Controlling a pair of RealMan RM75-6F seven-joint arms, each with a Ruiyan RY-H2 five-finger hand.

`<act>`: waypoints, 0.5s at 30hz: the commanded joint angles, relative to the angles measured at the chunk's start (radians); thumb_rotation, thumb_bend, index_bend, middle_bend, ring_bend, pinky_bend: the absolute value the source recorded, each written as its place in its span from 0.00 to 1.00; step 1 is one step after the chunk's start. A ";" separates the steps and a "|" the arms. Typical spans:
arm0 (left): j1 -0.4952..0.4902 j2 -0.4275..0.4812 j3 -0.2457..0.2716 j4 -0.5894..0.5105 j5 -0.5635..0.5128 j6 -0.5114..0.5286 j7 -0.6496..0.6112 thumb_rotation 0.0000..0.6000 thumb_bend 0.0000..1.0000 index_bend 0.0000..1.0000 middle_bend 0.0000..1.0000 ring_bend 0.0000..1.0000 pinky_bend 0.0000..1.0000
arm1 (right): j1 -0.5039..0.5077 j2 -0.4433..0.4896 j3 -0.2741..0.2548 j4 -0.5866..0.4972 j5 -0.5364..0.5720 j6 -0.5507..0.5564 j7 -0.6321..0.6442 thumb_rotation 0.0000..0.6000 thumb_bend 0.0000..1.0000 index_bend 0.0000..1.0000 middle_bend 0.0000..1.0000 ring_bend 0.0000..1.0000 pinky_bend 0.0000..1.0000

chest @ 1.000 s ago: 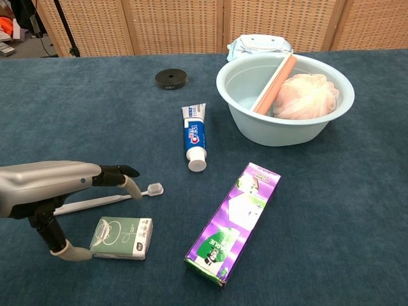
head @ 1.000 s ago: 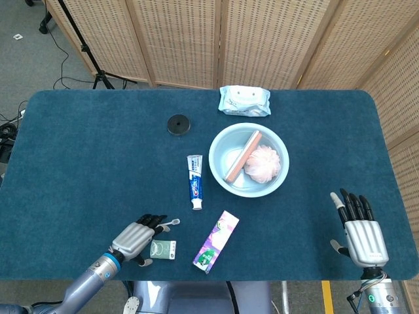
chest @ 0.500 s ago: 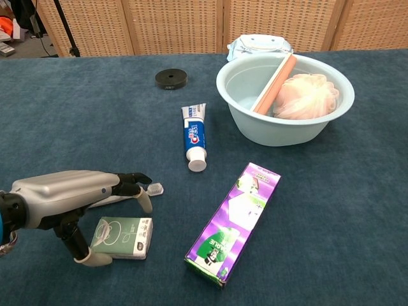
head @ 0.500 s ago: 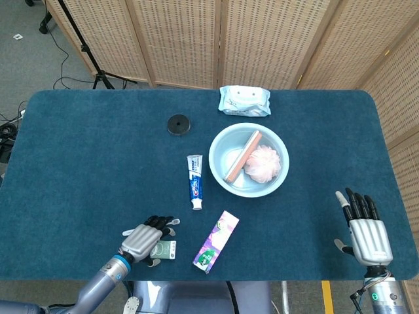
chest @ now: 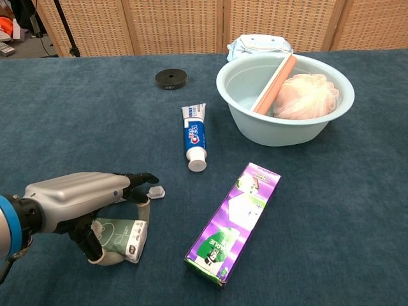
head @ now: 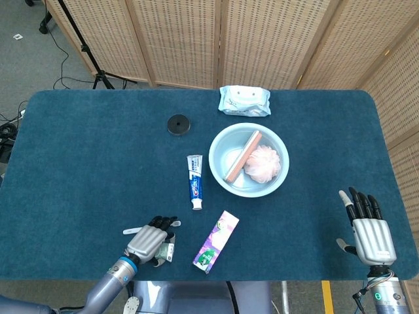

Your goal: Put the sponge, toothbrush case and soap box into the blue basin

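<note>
Left hand [chest: 86,204] low at the near left edge of the table [head: 85,150], fingers curled over and around the green soap box [chest: 121,233], thumb under its near side; the box is tipped up on edge and looks grasped, though how far it has left the cloth cannot be told. In the head view the same hand [head: 149,240] covers most of the box [head: 167,250].

A white toothbrush [chest: 155,190] lies on the cloth just behind the fingers, head poking out to the right; its handle end shows to the left of the hand in the head view [head: 131,230].

Right hand [head: 370,230] at the near right corner, palm down, fingers straight and spread, holding nothing, well apart from everything else.

Blue basin [chest: 242,112] stands right of centre. Inside: a pink mesh bath sponge [chest: 305,95] on the right, and an orange toothbrush case [chest: 275,83] leaning slantwise, upper end on the far rim.

Toothpaste tube [chest: 194,139] lies flat left of the basin, cap toward the near edge. Purple carton [chest: 236,220] lies diagonally, near the soap box on its right. Black round disc [chest: 171,78] further back. Pack of wet wipes [head: 243,101] behind the basin, close to the far edge
</note>
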 commanded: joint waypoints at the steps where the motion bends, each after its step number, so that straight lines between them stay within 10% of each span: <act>1: 0.011 -0.013 0.000 0.010 0.019 0.036 0.008 1.00 0.37 0.62 0.11 0.02 0.06 | -0.001 0.001 0.000 0.000 0.000 0.000 0.001 1.00 0.10 0.00 0.00 0.00 0.02; 15: 0.026 0.048 -0.061 0.011 0.087 0.123 -0.016 1.00 0.41 0.73 0.25 0.16 0.18 | -0.003 0.008 -0.001 -0.011 -0.005 -0.002 0.001 1.00 0.10 0.00 0.00 0.00 0.02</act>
